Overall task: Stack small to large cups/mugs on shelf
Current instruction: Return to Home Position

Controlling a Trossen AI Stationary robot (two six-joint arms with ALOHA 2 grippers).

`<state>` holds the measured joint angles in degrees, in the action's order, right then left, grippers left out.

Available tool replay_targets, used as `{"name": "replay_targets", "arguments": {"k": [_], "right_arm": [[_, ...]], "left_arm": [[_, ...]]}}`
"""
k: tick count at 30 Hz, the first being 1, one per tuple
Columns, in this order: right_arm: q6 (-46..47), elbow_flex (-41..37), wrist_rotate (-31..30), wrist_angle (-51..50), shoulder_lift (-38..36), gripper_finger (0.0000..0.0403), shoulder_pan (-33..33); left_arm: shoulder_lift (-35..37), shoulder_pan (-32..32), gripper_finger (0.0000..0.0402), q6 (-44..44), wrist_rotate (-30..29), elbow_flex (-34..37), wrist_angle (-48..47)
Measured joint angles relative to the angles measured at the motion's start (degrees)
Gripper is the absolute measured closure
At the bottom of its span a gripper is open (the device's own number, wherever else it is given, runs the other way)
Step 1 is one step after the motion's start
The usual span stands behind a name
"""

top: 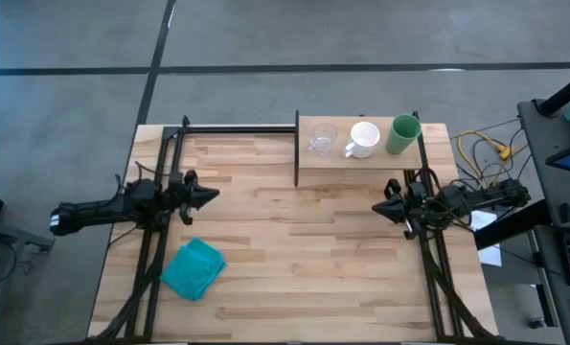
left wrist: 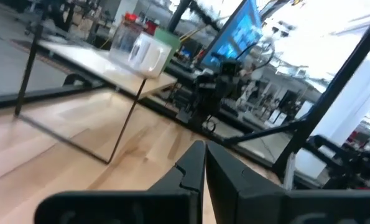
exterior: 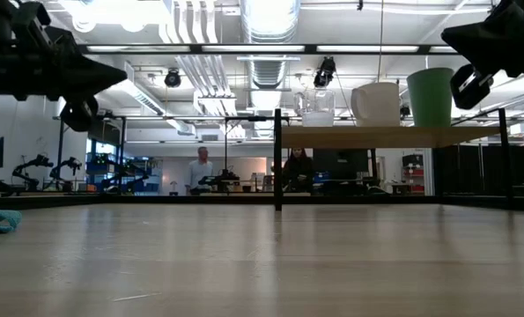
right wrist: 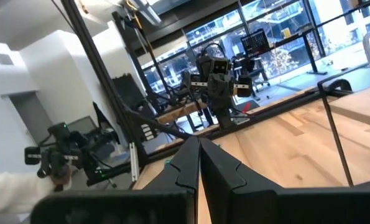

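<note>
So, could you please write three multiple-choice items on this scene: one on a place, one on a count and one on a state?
1. Which vessel stands in the middle of the row on the shelf?
A. the green cup
B. the white mug
C. the clear cup

2. How many vessels stand on the shelf?
A. two
B. three
C. four

3. How do the jaws of the left gripper and the right gripper stand?
A. wide open
B. closed on a cup
C. closed, holding nothing

Answers:
1 B: the high view shows the white mug between the clear cup and the green cup.
2 B: the high and low views both show three in a row.
3 C: each wrist view shows the jaws pressed together with nothing between them. The grippers hover at either side of the table, apart from the shelf.
</note>
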<state>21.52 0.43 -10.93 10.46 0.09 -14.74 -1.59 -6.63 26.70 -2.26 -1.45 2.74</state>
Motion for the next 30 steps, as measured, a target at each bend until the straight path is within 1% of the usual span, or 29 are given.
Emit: {"name": "replay_targets", "arguments": {"k": [10,30], "right_arm": [[1.03,0.06,-0.06,-0.50,0.03,0.0394,0.02],[1.03,0.09,-0.06,-1.25,0.06,0.0394,0.00]], "left_arm": [[-0.21,-0.02,0.0402,0.00,-0.55,0.95,-1.29],[-4.81,-0.02,0.0402,-0.28,-1.04,1.02,-0.88]]}}
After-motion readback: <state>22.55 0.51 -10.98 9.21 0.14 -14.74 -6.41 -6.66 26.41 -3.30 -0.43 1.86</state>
